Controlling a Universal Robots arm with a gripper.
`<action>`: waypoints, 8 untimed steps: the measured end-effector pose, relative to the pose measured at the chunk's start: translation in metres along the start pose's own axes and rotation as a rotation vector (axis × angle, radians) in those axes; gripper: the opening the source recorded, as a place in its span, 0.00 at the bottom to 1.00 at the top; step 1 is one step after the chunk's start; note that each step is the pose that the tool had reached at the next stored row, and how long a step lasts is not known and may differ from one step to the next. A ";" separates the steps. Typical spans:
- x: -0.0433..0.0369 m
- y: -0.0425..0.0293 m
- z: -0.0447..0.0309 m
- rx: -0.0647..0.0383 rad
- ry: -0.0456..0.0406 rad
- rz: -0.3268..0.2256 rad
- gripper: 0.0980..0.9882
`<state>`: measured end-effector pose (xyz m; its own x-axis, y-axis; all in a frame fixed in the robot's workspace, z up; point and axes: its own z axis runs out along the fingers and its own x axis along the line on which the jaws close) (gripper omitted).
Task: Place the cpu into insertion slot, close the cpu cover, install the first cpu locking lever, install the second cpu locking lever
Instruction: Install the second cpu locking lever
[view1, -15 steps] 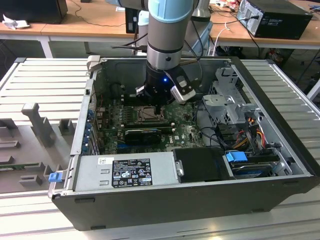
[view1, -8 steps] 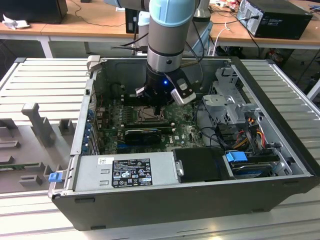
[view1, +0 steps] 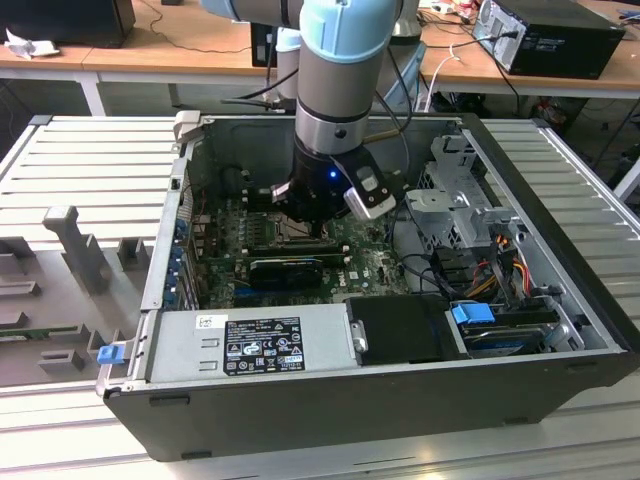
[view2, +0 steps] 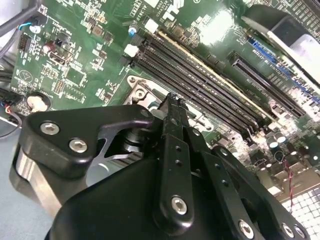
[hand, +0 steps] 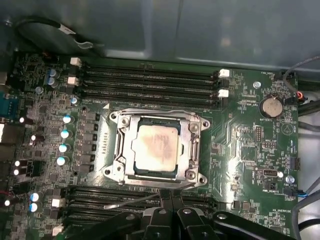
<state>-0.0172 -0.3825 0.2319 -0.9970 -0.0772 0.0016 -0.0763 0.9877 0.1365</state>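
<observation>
Silver-topped cpu (hand: 156, 149) lies seated, just beyond gripper (hand: 167, 202).

In the first wrist view the cpu (hand: 154, 146) lies in the insertion slot (hand: 196, 176), the cpu cover (hand: 192, 145) apparently shut over it; memory slots (hand: 150, 82) run along two opposite sides; the gripper (hand: 167, 200) hangs just beside the socket.

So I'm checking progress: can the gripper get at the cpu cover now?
Probably yes: the gripper hangs just beside the cpu cover, which lies flat over the cpu, with nothing between them.
</observation>
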 end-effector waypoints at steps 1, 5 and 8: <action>0.0004 -0.0004 0.0000 -0.004 -0.0002 0.000 0.01; 0.0039 -0.0019 -0.0001 -0.043 -0.0018 -0.005 0.01; 0.0156 -0.0012 0.0003 -0.044 -0.0014 -0.008 0.01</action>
<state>-0.0327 -0.3849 0.2315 -0.9964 -0.0853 -0.0012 -0.0841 0.9802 0.1795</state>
